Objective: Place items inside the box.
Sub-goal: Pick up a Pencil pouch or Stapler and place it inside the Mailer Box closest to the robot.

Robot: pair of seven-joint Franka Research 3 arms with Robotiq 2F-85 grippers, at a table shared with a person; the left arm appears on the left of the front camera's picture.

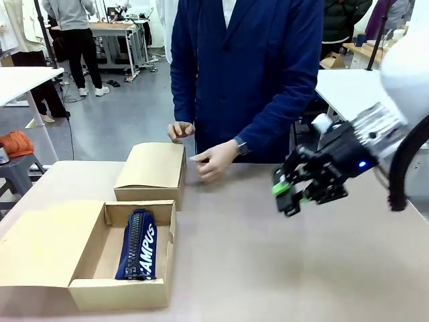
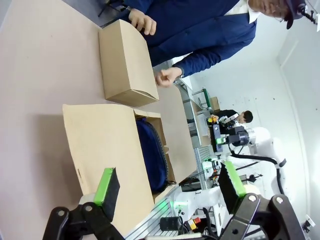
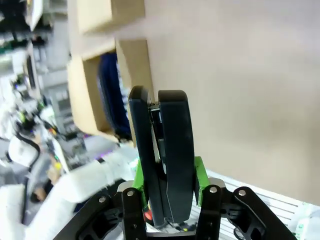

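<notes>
Desk [image 1: 268, 268] with an open box [image 1: 120, 295] at the left, navy pouch [image 1: 139, 245] already lying inside. Right tool [image 1: 293, 191], well right of the box and above the desk, grips a black stapler [image 3: 167, 150], yet to go in. Left tool [image 2: 169, 182] gapes empty

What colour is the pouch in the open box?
The pouch is navy blue, white lettering; front view.

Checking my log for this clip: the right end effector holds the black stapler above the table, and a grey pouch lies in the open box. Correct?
No: the pouch in the open box is navy blue, not grey, as the front view shows. The right end effector does hold the black stapler above the table.
</notes>
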